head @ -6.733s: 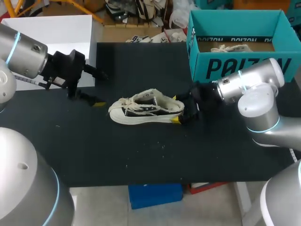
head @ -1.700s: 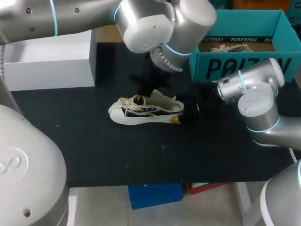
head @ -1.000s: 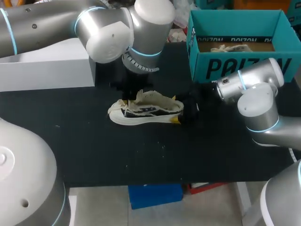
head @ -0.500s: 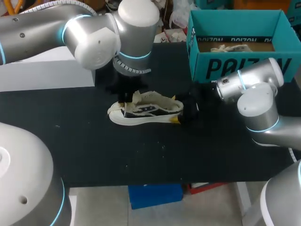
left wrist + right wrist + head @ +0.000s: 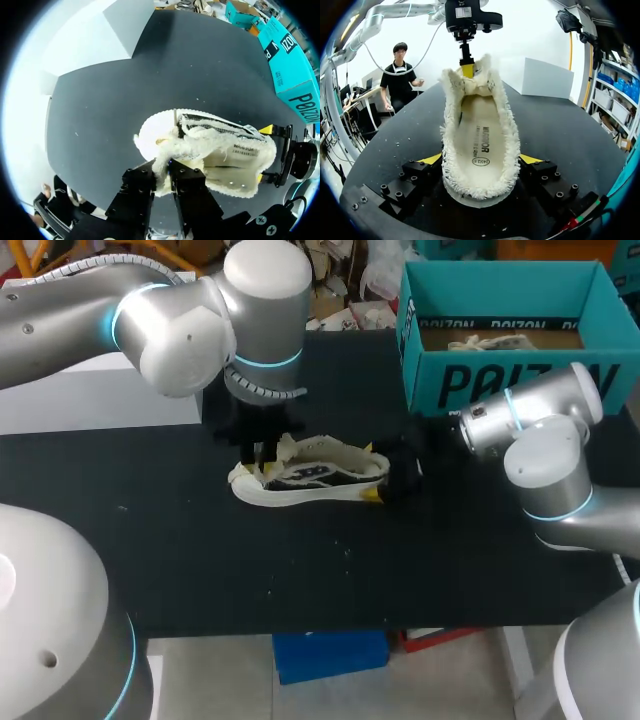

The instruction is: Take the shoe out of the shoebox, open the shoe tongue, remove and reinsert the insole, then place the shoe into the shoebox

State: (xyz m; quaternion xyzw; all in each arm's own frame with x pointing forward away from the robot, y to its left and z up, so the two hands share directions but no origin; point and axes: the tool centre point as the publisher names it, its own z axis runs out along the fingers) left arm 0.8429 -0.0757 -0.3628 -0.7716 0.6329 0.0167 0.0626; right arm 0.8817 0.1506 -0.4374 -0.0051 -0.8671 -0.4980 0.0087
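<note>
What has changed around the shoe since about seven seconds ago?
The left gripper swung in from the left of the black table, came down over the white fleece-lined shoe and pinched its fleecy tongue. The right gripper stayed clamped on the heel; the shoe and the teal cardboard shoebox kept their places.

Left hand (image 5: 262,452): swung in from the far left to the shoe (image 5: 320,480); now clamped on the tongue (image 5: 468,84), which has been drawn toward the toe.

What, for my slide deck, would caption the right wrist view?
Right hand holds the shoe at its heel; left hand pinches the tongue.
</note>
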